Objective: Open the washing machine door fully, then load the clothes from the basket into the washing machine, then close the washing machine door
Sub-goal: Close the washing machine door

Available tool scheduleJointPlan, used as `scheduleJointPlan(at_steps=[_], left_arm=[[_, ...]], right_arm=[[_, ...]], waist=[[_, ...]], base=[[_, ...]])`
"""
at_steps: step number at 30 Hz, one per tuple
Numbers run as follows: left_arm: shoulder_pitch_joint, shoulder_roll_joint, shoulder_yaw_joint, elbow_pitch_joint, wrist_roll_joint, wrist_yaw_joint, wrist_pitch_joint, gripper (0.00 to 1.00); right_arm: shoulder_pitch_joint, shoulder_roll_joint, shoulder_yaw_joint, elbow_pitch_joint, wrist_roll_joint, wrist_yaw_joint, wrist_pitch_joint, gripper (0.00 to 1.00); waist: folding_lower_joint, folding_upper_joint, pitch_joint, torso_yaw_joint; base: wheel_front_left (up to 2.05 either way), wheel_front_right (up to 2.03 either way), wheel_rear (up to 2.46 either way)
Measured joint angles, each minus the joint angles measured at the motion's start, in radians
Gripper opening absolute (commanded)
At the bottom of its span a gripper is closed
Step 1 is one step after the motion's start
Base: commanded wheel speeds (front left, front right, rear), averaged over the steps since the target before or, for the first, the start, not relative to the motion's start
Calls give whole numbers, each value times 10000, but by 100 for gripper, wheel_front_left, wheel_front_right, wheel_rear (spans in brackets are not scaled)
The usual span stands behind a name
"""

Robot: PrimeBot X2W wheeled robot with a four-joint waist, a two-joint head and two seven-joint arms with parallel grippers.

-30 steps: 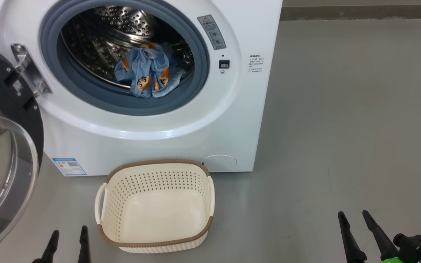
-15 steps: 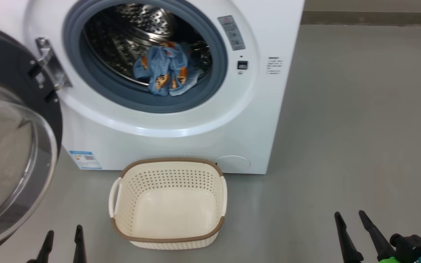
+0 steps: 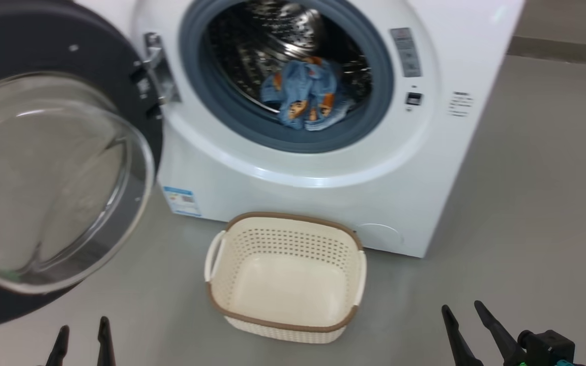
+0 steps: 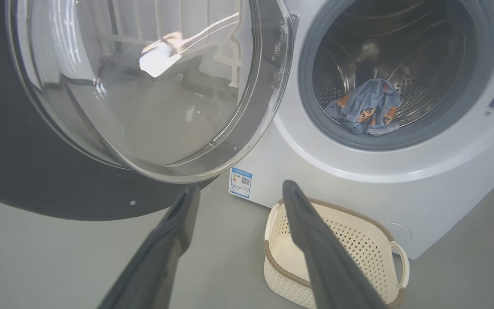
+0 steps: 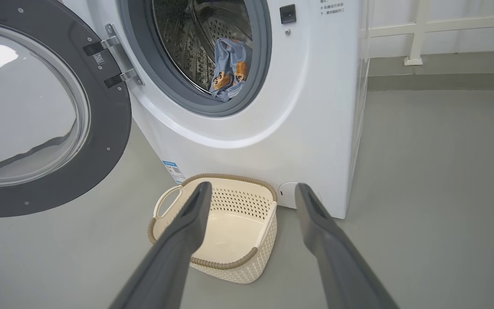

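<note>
Grey smooth floor is spreading under everything. On it the washing machine is standing, a big white box that is facing the robot. Its round opening is showing the steel drum with many small holes, and the grey-blue gasket is running around this opening.

The washing machine door is hanging wide open at the robot's left side of the machine, on a metal hinge. Its black rim and its bulging clear glass are turning toward the head camera.

The basket is standing on the floor just in front of the machine, below the opening, and its bare cream bottom is showing. Its brown braided rim is coming close to the white front panel; I cannot tell if they are touching.

The clothes are lying inside the drum, low and at the front, as one crumpled light blue bundle with small orange and brown figures. The lower fold is reaching down to the gasket.

A small blue label sticker is sitting on the lower corner of the machine front, on the door side, near the floor.

The left gripper is pointing up from the lower left of the head view, under the open door, and its jaws are standing apart and gripping nothing. The right gripper is pointing up from the lower right, over bare floor and well apart from the basket; its jaws are also spread wide and are holding nothing.
</note>
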Motion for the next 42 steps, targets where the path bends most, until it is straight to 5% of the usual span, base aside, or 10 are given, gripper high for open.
scheduleJointPlan(at_steps=[19, 31, 32, 33, 35, 42], left_arm=[[225, -42, 144, -12, -96, 2, 0, 100], [413, -75, 184, -472, -685, 341, 2, 100], [412, -81, 221, -512, -717, 357, 0, 86], [407, -82, 278, -564, -738, 355, 0, 44], [356, -94, 479, -704, -771, 345, 0, 0], [-1052, 644, 1430, -1549, -848, 86, 0, 0]], right_arm=[[-33, -98, 347, 79, 92, 0, 0, 100], [-470, -213, 715, 249, 257, 0, 0, 100], [-470, -213, 717, 257, 263, 0, 0, 100], [-470, -213, 713, 263, 263, 0, 0, 100], [-470, -211, 673, 263, 263, 0, 0, 100], [-429, -96, 199, 155, 257, 0, 0, 100]], waist=[[0, 0, -71, 2556], [0, 0, 171, 2968], [0, 0, 179, 2967], [0, 0, 185, 2964], [0, 0, 198, 2956], [0, 0, 308, 2902]], base=[[0, 0, 0], [0, 0, 0], [0, 0, 0], [0, 0, 0], [0, 0, 0], [0, 0, 0]])
